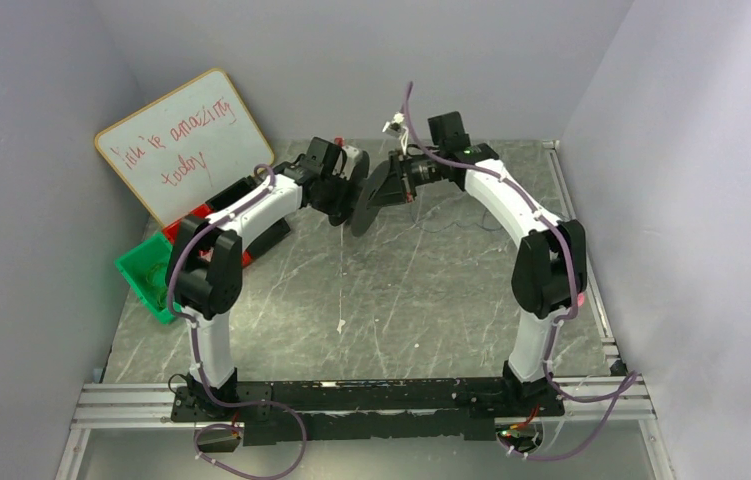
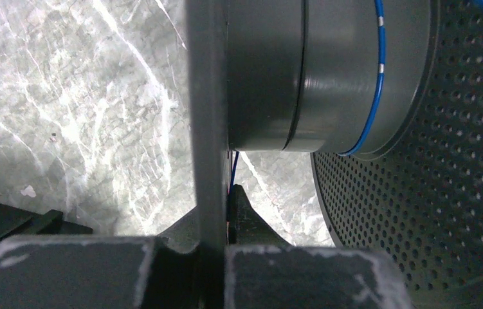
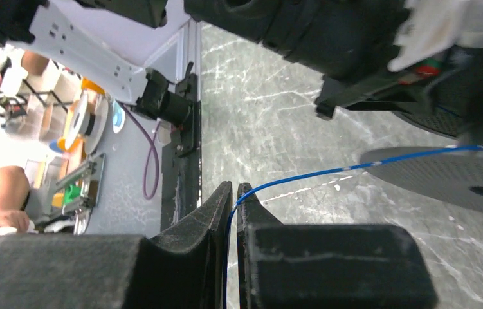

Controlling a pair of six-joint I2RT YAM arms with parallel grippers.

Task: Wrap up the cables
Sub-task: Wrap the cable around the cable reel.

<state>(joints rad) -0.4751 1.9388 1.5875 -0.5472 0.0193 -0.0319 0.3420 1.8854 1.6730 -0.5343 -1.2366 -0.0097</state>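
Blue wire [image 3: 354, 168] ran from the reel [image 2: 328, 77] to the right gripper [image 3: 234, 193], jaws nearly together around it, pinching or not unclear. Left gripper [image 2: 213, 209] clamped the reel's rim. Winding seemed underway; next needs another tensioned turn.

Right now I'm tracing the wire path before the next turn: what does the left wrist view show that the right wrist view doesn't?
Only the left wrist view shows the left tool clamped on one flange of the spool. It also shows the blue wire lying round the hub, next to the perforated flange. Only the right wrist view shows the right tool closed around the blue wire, which runs free across to the spool's rim. Both views share the blue wire, the spool and the marble table.
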